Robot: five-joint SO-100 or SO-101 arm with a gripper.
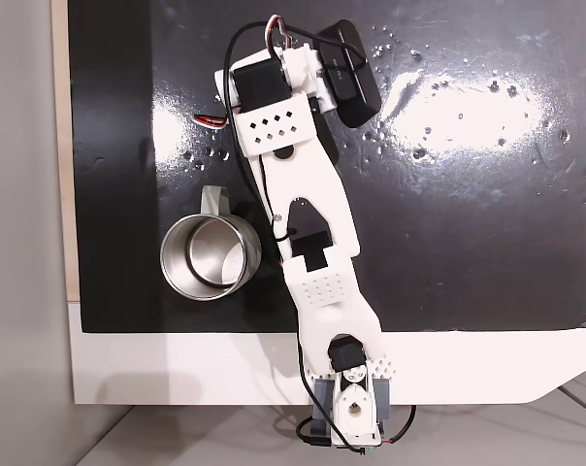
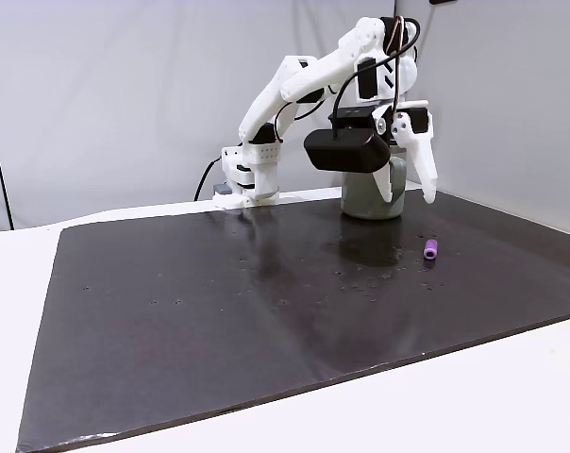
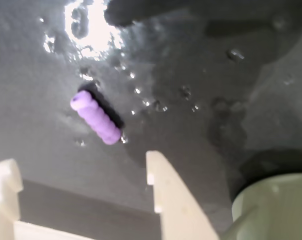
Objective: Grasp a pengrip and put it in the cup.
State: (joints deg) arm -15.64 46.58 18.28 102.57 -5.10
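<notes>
You see bright light from above making big white glare patches on the shiny black mat (image 1: 468,194) in a fixed view, and another glare spot at the top of the wrist view. The wrist view is soft and blurry, mostly near the hand (image 3: 81,185). The pengrip (image 3: 96,117) drops a small dark shadow beside it.

Below me a glossy black mat (image 2: 219,311) covers most of the white desk (image 2: 511,396). Small droplets (image 1: 439,116) speckle it, glinting under glare. A plain grey wall (image 2: 125,94) stands behind.
</notes>
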